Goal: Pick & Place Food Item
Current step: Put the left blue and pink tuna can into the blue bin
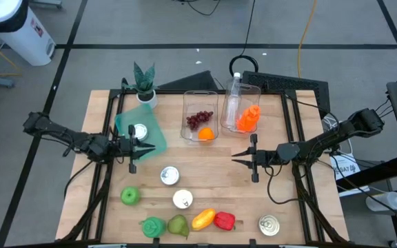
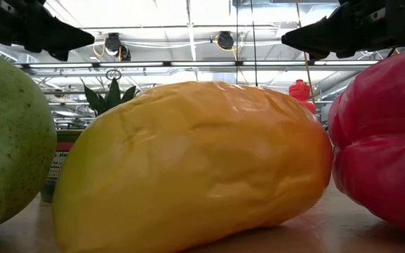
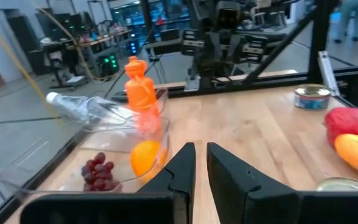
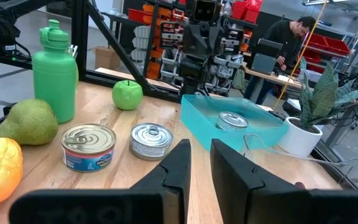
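Glossy wrinkled yellow mango nearest, waxy red pepper touching, both arms' jaws clenched, empty, above wooden table.

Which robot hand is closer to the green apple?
Left. The left end effector hovers nearer the green apple; the right end effector is far across the table.

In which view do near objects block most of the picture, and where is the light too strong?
Low view: the yellow mango, a green fruit and the red pepper crowd the lens, and the ceiling lights behind are washed out. High view: evenly lit.
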### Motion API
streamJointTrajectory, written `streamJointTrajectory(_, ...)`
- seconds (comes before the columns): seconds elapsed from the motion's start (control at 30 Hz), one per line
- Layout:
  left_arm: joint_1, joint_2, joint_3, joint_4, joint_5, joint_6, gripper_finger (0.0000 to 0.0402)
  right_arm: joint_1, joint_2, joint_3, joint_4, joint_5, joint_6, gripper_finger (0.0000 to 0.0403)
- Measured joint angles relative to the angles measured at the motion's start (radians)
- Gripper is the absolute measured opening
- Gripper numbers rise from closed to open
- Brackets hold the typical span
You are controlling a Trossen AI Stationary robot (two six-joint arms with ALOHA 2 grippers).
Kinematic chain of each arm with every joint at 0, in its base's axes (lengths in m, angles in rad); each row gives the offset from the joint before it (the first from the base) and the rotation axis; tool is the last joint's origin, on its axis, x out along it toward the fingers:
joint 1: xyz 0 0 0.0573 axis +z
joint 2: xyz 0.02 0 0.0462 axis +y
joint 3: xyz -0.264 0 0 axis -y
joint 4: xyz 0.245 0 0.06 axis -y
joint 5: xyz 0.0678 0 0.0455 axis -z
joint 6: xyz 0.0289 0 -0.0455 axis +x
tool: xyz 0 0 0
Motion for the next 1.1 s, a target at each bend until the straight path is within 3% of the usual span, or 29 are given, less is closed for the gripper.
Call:
streamJointTrajectory(0.47, 0.088, -0.123, 0.000, -0.157, 0.008, -0.104, 0.0051, 0.000, 0.000, 0.000, -0.003, 0.000, -0.006, 0.0050)
streamJointTrajectory(0.97, 0.088, -0.122, 0.000, -0.129, 0.000, -0.147, 0.0051, 0.000, 0.003, 0.001, 0.000, -0.001, 0.014, 0.0050)
streamJointTrajectory(1.1, 0.088, -0.122, 0.000, -0.128, -0.001, -0.147, 0.0051, 0.003, 0.046, 0.064, -0.045, -0.002, 0.048, 0.0045)
